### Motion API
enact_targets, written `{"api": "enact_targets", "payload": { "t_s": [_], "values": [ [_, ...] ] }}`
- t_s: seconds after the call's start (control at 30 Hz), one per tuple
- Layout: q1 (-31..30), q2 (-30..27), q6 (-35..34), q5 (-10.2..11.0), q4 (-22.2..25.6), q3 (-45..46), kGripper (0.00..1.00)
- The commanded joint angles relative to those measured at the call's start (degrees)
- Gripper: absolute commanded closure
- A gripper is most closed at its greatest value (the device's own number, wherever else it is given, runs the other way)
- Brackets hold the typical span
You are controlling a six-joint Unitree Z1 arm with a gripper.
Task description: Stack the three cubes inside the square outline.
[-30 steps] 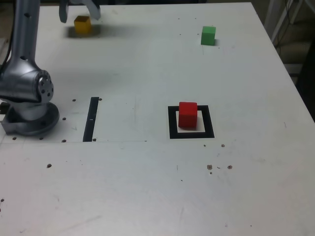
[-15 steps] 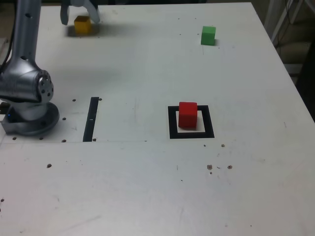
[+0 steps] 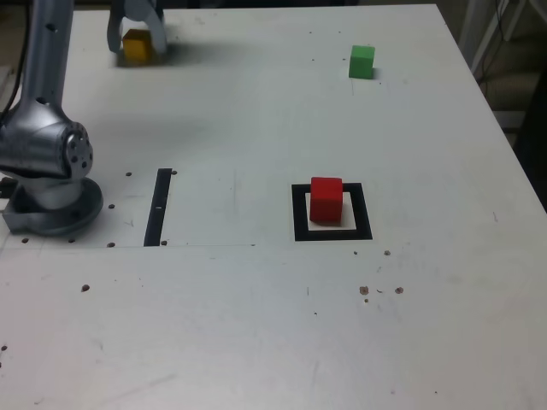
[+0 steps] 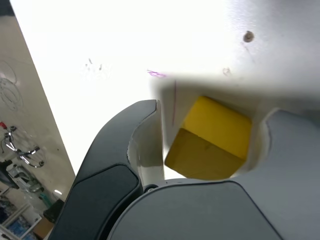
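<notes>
Above a pale desk (image 3: 231, 316), the end effector (image 3: 137, 32) of a robot arm (image 3: 44, 94) straddles a yellow cube (image 3: 138, 45) near the far edge on the exterior view's left, its two fingers partly parted around the block. The wrist view shows the cube turned at an angle between them, close to one finger, with a gap to the other. A red cube (image 3: 326, 200) sits inside the square outline (image 3: 365, 212), a black frame with a pale centre, while a green cube (image 3: 361, 61) rests well apart, toward the exterior view's upper right. A straight black strip (image 3: 158, 207) lies between the arm's base (image 3: 55, 207) and the outline.
</notes>
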Motion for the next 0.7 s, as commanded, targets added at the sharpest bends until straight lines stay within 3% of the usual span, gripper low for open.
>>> {"api": "enact_targets", "payload": {
  "t_s": [0.0, 0.27, 0.67],
  "values": [
    [-0.3, -0.4, -0.2, -0.1, -0.3, 0.4, 0.42],
    [-0.8, -0.9, -0.2, -0.1, -1.1, 0.7, 0.67],
    [-1.7, -2.1, -0.1, -0.6, -0.8, 1.1, 0.71]
  ]
}}
